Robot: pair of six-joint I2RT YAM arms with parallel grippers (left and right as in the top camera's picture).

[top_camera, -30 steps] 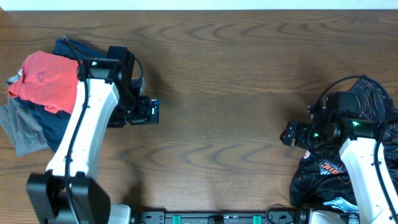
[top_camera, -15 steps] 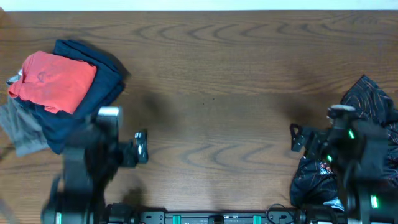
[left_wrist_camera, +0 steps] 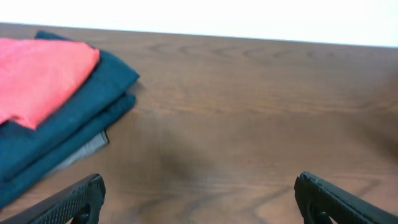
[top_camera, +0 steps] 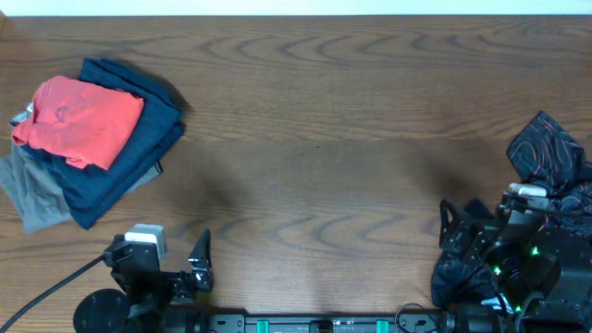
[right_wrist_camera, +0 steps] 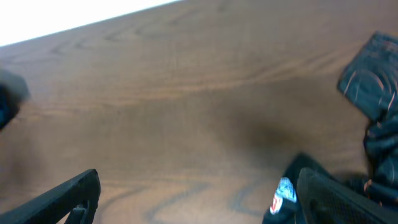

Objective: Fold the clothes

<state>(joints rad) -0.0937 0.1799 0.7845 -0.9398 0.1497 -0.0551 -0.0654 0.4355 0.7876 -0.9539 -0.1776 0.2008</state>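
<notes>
A stack of folded clothes lies at the table's left: a red garment (top_camera: 79,118) on top of a navy one (top_camera: 139,157) and a grey one (top_camera: 32,199). It also shows in the left wrist view, red (left_wrist_camera: 37,74) over navy (left_wrist_camera: 81,124). A crumpled black patterned garment (top_camera: 550,162) lies at the right edge, also in the right wrist view (right_wrist_camera: 373,106). My left gripper (top_camera: 199,264) is open and empty at the front left. My right gripper (top_camera: 453,231) is open and empty at the front right, next to the black garment.
The brown wooden table (top_camera: 314,139) spans the view. The arm bases sit at the front edge (top_camera: 324,324). A black cable (top_camera: 46,287) runs off the front left.
Both arms have pulled back to the front edge. The left arm left the folded stack; the right arm drew away from the black garment.
</notes>
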